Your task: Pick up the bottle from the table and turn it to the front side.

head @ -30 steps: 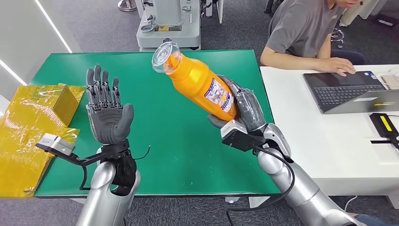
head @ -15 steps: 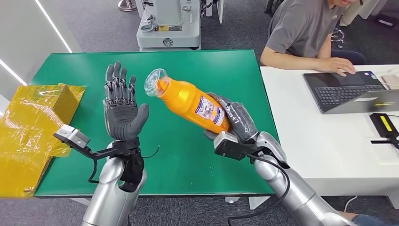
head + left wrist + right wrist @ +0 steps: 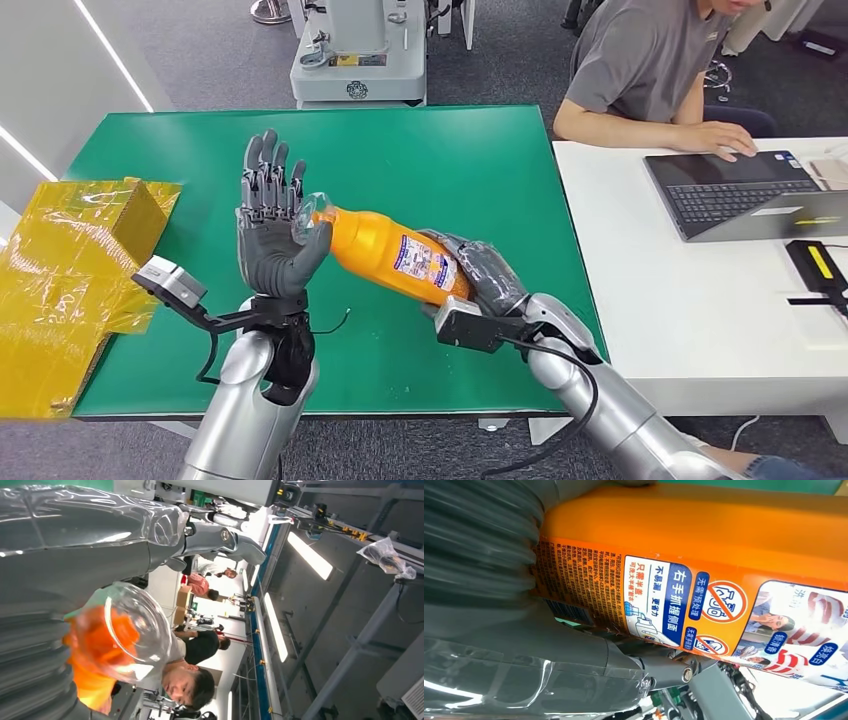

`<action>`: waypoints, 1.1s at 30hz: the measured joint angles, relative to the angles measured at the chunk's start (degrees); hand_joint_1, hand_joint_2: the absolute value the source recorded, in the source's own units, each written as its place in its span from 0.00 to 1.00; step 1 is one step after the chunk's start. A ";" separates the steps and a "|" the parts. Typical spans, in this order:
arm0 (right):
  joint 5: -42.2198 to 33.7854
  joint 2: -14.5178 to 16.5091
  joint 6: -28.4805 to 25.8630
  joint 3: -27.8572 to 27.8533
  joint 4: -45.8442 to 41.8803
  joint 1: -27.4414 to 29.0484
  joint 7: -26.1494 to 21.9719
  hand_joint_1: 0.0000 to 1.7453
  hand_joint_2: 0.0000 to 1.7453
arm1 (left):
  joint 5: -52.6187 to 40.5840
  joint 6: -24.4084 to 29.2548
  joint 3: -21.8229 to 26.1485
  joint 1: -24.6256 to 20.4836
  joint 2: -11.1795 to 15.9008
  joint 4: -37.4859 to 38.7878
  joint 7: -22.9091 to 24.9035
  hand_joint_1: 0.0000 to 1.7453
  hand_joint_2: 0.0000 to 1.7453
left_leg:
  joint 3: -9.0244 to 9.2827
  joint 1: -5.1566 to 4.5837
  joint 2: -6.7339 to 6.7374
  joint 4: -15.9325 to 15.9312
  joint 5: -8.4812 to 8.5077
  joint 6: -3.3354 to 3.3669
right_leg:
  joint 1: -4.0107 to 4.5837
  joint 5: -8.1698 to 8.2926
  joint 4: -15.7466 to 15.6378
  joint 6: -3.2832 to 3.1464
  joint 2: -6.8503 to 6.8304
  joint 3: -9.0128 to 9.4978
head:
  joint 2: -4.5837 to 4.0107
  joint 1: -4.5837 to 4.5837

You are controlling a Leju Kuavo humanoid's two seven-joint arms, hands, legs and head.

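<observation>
The bottle (image 3: 390,255) is orange, with a clear cap (image 3: 312,215) and a printed label, and it is in the air above the green table (image 3: 460,160), not on it. The right hand (image 3: 470,275) grips it around the lower part of its body, with the fingers wrapped over the label side. The bottle lies nearly flat, with its cap end pointing to the left hand (image 3: 272,225). I think it is held like this so that the other hand can reach the cap end and help to turn the bottle to its front side.

The left hand stands upright with its fingers spread and the palm facing the bottle. It holds nothing. The cap is just at the palm; whether it already touches I cannot tell for sure. In the left wrist view the clear cap (image 3: 132,630) sits very near the hand. In the right wrist view the label with small text and a barcode (image 3: 664,605) is seen, so this side is probably the back or the side of the bottle, and the turning seems not finished.

There is one bottle, and two robot hands are near it. To the left of the table lie yellow wrapped boxes (image 3: 70,260). To the right there is a white desk (image 3: 720,320), where one person (image 3: 650,70) works at one laptop (image 3: 740,195).
</observation>
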 joint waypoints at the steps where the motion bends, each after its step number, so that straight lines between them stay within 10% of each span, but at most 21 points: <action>1: 0.06 0.25 0.23 0.04 0.25 -0.16 -0.04 1.00 1.00 | 0.01 -0.14 -0.01 -0.14 -0.02 0.22 -0.01 0.00 1.00 | -0.01 0.00 0.01 0.00 0.00 0.00 | 0.00 0.00 0.01 0.00 0.00 0.00 | 0.00 -0.01; 33: 0.56 6.23 -0.57 0.03 7.06 -5.42 -1.17 1.00 1.00 | 1.56 -0.37 0.01 -1.60 -0.93 2.87 -0.70 0.00 1.00 | -0.01 0.00 0.00 0.00 0.01 -0.01 | 0.00 0.00 0.02 0.00 0.01 -0.03 | 0.00 -0.01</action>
